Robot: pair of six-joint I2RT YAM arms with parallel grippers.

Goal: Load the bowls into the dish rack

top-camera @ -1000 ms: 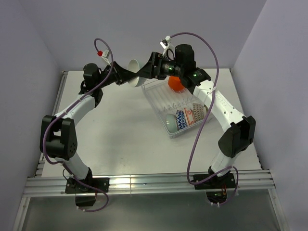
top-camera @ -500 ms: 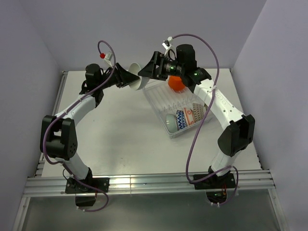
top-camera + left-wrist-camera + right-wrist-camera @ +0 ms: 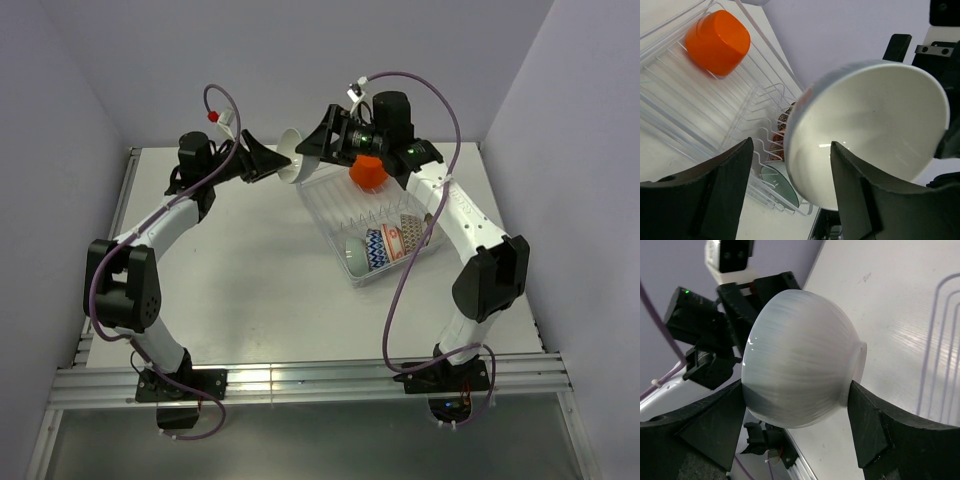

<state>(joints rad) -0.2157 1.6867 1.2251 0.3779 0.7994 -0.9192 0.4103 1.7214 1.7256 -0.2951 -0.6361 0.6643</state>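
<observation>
A lab booth — plain walls, railed table.

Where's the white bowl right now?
Top view: the white bowl is in the air at back centre, gripped by the right gripper, between it and the open left gripper, near the far left corner of the dish rack.

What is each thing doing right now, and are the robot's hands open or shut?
white bowl: up in the air, on its side.
right gripper: shut on the white bowl.
left gripper: open, not gripping.
orange bowl: resting in the dish rack.
patterned bowls: standing on edge in the rack.
</observation>
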